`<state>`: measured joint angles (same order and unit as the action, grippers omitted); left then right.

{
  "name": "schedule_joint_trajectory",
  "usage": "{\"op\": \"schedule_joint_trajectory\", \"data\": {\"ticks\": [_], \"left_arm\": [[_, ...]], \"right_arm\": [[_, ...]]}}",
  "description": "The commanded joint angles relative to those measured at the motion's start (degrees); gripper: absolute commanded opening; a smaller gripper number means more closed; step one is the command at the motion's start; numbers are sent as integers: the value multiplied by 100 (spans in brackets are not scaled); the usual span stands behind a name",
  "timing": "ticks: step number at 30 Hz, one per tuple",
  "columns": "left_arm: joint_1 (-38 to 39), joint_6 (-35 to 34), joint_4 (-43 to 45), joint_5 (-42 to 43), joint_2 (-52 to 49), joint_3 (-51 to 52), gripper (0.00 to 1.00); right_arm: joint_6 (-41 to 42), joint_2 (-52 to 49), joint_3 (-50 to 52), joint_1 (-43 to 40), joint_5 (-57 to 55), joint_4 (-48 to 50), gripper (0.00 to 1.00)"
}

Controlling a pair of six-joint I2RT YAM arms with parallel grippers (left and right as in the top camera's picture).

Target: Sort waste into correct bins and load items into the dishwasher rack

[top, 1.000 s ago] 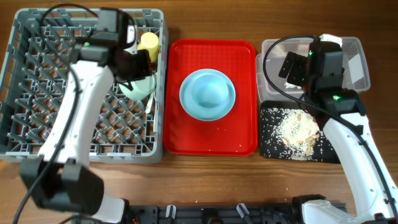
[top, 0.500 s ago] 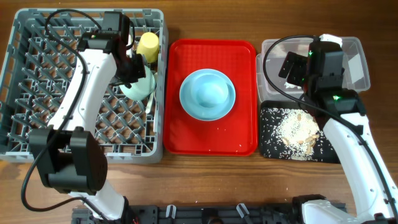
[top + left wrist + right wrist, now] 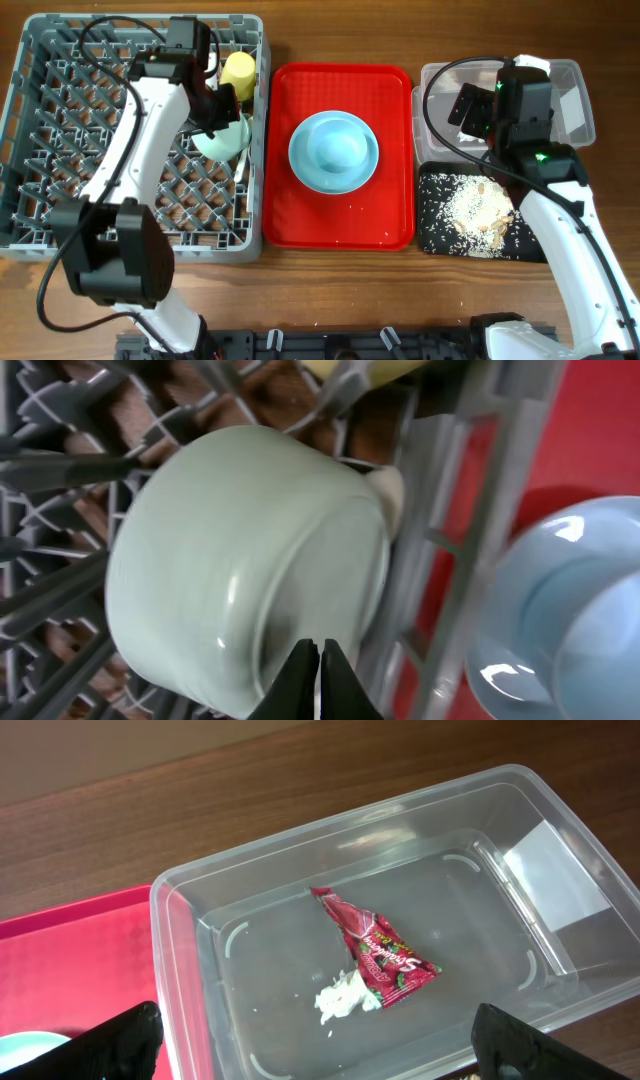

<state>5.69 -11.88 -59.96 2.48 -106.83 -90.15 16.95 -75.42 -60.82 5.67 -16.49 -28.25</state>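
While my left hand (image 3: 320, 668) sits pinched together by the bowl (image 3: 240, 560) in the rack (image 3: 40, 150), my right hand (image 3: 320, 1035) hangs wide apart over the tub (image 3: 180, 920).

**Colours on the Table**

The table (image 3: 300, 30) is brown wood with darker lines running along it. The dishwasher rack (image 3: 60, 150) is grey, and its pegs make a criss-cross pattern. In it sit a yellow cup (image 3: 238, 70) and a pale mint-green bowl (image 3: 240, 560), plain and shiny. The flat tray (image 3: 340, 225) is bright red, and the plate (image 3: 333, 152) on it is pale blue. The tub (image 3: 450, 890) is clear, see-through plastic. Inside it, the wrapper (image 3: 375, 952) is red with white writing, and the tissue (image 3: 340, 1000) is white. The small tray (image 3: 435, 235) is black, speckled with beige food scraps (image 3: 478, 210).
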Motion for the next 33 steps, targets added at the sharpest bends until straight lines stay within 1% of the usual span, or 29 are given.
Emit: {"op": "schedule_joint_trajectory", "data": {"ticks": [1, 5, 8, 12, 14, 17, 19, 20, 21, 22, 24, 25, 26, 27, 28, 32, 33], "left_arm": [[-26, -52, -9, -632, -190, 31, 4], [-72, -83, -116, -1799, -155, 28, 4], [-181, -365, -138, -1862, -33, 28, 4], [-173, -457, -122, -1799, 407, -46, 4], [-168, -531, -66, -1412, 789, -79, 4], [-168, -531, 223, 291, 1462, -79, 4], [-122, -531, 389, 1368, 1698, -79, 7], [-70, -531, 389, 1700, 1740, -79, 12], [50, -531, 352, 2020, 1749, -79, 20], [227, -531, 297, 2157, 1711, -57, 22], [688, -527, 258, 2118, 1589, 17, 33], [953, -522, 260, 2085, 1482, 31, 35], [1207, -507, 293, 2083, 1370, 31, 44], [1486, -507, 398, 2085, 1226, 31, 73], [1698, -507, 509, 2085, 1106, 31, 100], [2273, -507, 765, 2085, 693, 31, 100], [2417, -505, 769, 2083, 573, 31, 90]], "right_arm": [[-44, -55, -72, -28, 52, 11, 100], [-42, -55, -72, -28, 52, 11, 100], [-44, -55, -72, -28, 52, 11, 100], [-42, -55, -72, -28, 52, 9, 100], [-39, -55, -72, -28, 52, 11, 100], [-44, -55, -72, -28, 52, 11, 100], [-44, -55, -72, -28, 52, 11, 100], [-44, -55, -72, -28, 52, 11, 100], [-44, -55, -72, -28, 52, 11, 100], [-42, -55, -72, -28, 52, 11, 100], [-42, -55, -72, -28, 55, 11, 100], [-42, -55, -72, -28, 52, 11, 100], [-42, -55, -72, -28, 52, 11, 100], [-44, -55, -72, -28, 52, 9, 100], [-42, -55, -72, -28, 52, 11, 100], [-42, -55, -72, -28, 52, 11, 100], [-42, -55, -72, -28, 52, 11, 100]]}}
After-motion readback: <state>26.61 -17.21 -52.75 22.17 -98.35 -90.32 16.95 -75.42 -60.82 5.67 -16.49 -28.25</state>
